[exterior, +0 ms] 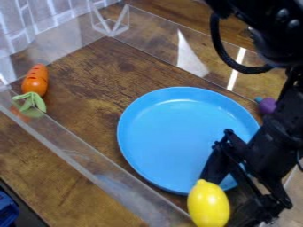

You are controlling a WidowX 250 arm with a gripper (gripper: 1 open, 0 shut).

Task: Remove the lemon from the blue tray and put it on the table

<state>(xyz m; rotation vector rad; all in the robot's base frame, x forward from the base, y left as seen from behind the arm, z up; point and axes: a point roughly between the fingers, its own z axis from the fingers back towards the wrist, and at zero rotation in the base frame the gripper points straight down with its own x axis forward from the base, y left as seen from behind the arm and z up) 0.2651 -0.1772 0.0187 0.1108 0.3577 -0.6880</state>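
The blue tray (183, 133) lies flat on the brown wooden table (95, 80). The yellow lemon (208, 205) sits at the tray's near rim at the bottom of the view; whether it rests on the rim or just off it I cannot tell. My black gripper (240, 188) comes down from the right over that rim, jaws spread wide, its left finger right beside the lemon. The fingertips are partly hidden behind the lemon and the frame's edge. I see no grip on the lemon.
An orange carrot (35, 80) with green leaves lies at the far left by the clear acrylic wall (71, 151). A purple eggplant (268, 104) peeks out behind the tray's right rim. A clear stand (112, 18) is at the back.
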